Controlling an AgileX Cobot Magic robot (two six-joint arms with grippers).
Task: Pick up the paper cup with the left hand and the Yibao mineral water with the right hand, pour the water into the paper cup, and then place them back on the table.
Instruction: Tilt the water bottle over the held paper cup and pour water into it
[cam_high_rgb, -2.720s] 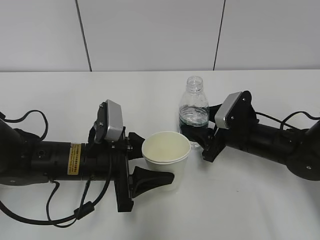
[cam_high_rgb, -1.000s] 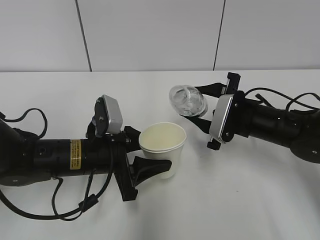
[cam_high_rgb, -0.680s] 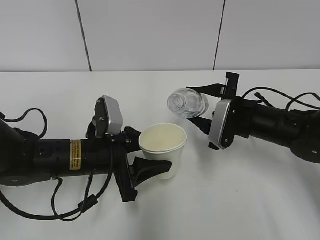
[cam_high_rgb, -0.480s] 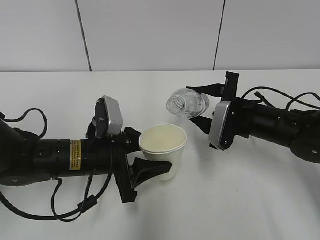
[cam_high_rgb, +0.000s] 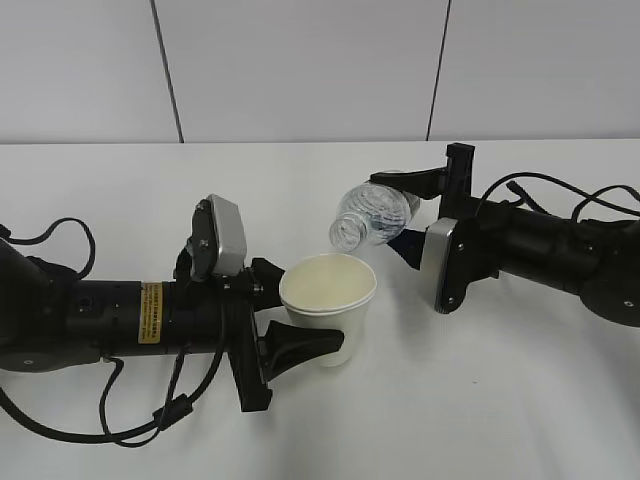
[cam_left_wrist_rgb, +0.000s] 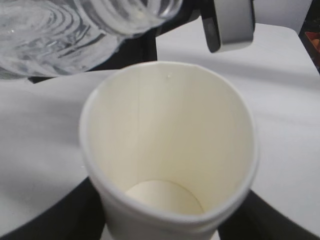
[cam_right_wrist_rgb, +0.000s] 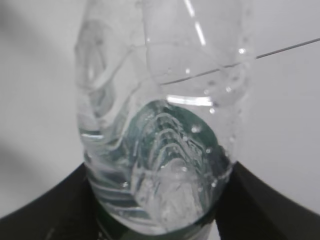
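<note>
The cream-white paper cup (cam_high_rgb: 327, 308) is held upright just above the table by my left gripper (cam_high_rgb: 300, 325), which is shut on its body. In the left wrist view the cup (cam_left_wrist_rgb: 170, 150) fills the frame and its bottom looks dry. My right gripper (cam_high_rgb: 418, 212) is shut on the Yibao mineral water bottle (cam_high_rgb: 372, 214) and holds it tipped, the open mouth pointing down-left just above the cup's far rim. In the right wrist view the clear ribbed bottle (cam_right_wrist_rgb: 160, 130) sits between the black fingers (cam_right_wrist_rgb: 250, 200). The bottle also shows at the top of the left wrist view (cam_left_wrist_rgb: 75, 30).
The white table (cam_high_rgb: 480, 400) runs back to a grey panelled wall (cam_high_rgb: 300, 70). Black cables (cam_high_rgb: 130, 425) trail from the left arm near the front edge, and more cables (cam_high_rgb: 560, 195) run along the right arm.
The right gripper has tipped the bottle further, so its mouth has swung down and toward the cup's rim. The left gripper with the cup has shifted only slightly.
</note>
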